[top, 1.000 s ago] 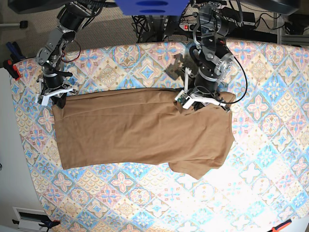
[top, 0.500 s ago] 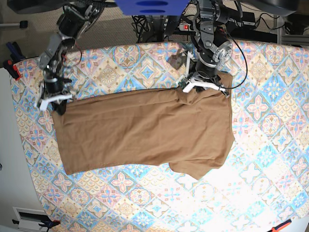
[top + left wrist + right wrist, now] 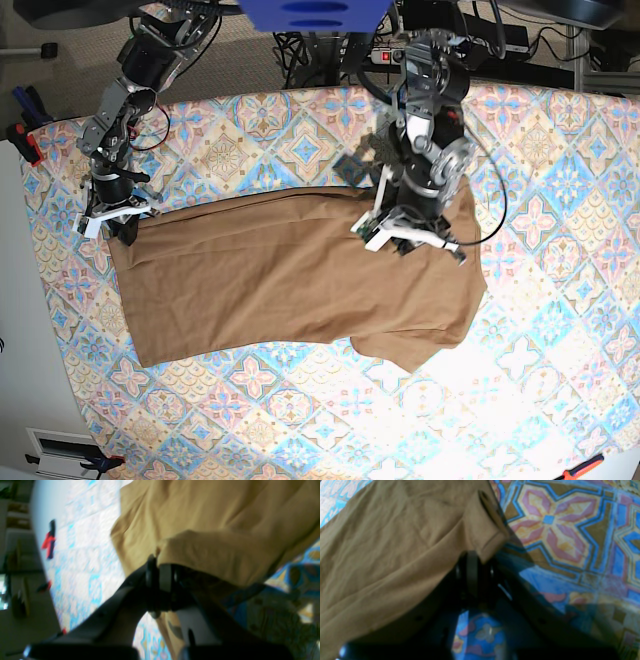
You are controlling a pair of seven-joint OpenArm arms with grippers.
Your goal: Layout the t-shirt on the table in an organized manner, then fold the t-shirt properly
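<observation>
The tan-brown t-shirt (image 3: 290, 270) lies spread lengthwise across the table (image 3: 560, 350), with one sleeve sticking out at the near right. My left gripper (image 3: 408, 238) is over the shirt's right part, shut on a fold of its fabric; in the left wrist view the t-shirt (image 3: 225, 517) drapes over the closed left gripper (image 3: 160, 567). My right gripper (image 3: 112, 218) is at the shirt's far left corner, shut on it. The right wrist view shows the hemmed corner of the t-shirt (image 3: 395, 542) pinched in the right gripper (image 3: 475, 557), just above the patterned table (image 3: 557, 530).
Red and black clamps (image 3: 22, 140) lie at the table's left edge, and one clamp (image 3: 50, 540) shows in the left wrist view. An orange-handled tool (image 3: 580, 467) sits at the near right corner. Cables and arm bases crowd the far edge.
The left gripper went toward the far edge with the fabric, then came back nearer and now holds it over the shirt's right part. The right gripper barely shifted at the left corner.
</observation>
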